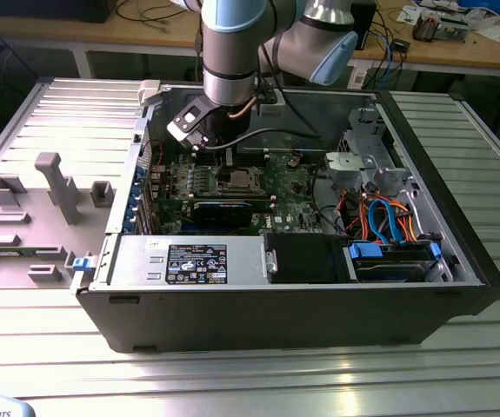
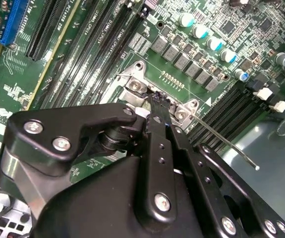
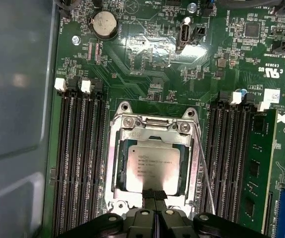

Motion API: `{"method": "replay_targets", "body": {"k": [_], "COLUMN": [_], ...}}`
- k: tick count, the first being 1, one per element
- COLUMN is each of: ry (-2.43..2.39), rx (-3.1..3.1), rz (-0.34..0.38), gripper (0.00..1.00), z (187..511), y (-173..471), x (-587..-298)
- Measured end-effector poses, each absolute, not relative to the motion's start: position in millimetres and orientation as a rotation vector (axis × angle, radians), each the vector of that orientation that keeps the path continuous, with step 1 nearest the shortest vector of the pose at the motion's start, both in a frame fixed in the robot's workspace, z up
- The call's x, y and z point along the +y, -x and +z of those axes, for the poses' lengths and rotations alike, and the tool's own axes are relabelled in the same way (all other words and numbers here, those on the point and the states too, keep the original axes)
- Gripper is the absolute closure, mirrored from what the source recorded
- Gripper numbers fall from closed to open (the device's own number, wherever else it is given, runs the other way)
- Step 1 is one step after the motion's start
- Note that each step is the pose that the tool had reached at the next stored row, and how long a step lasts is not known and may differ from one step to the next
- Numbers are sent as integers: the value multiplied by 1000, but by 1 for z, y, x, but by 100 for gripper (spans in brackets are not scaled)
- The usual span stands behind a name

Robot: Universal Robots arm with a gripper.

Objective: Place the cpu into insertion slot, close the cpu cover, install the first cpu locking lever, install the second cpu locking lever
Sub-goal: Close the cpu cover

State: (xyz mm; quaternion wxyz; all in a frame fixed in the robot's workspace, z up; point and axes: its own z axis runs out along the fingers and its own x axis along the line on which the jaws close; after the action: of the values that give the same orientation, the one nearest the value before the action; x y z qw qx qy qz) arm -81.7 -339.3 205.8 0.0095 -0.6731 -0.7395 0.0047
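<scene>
The one cpu (image 3: pixel 154 161) lies flat in the slot (image 3: pixel 109 173). The one cover (image 3: pixel 152 131) is down around it and frames its metal top. The gripper (image 3: pixel 154 194) has its two fingers pressed together and holds nothing. Their tips are over the cover's edge; I cannot tell if they touch it. One thin lever (image 3: pixel 204 168) runs between the slot and the memory slots (image 3: pixel 226 158).
</scene>
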Motion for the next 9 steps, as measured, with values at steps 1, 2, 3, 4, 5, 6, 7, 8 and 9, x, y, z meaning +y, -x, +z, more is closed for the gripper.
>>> {"method": "replay_targets", "body": {"k": [1, 2, 3, 4, 5, 6, 7, 8, 9], "ry": [2101, 2101, 2101, 2101, 2101, 2101, 2101, 2101, 2101], "rx": [-2310, -2310, -2310, -2310, -2310, -2310, -2310, -2310, -2310], "rz": [15, 15, 14, 15, 14, 15, 15, 15, 16], "gripper": [89, 89, 89, 89, 89, 89, 89, 89, 89], "z": [205, 205, 206, 212, 212, 212, 212, 212, 212], "y": [82, 82, 82, 82, 82, 80, 74, 69, 64], "x": [-339, -339, -339, -339, -339, -339, -339, -338, -338]}}
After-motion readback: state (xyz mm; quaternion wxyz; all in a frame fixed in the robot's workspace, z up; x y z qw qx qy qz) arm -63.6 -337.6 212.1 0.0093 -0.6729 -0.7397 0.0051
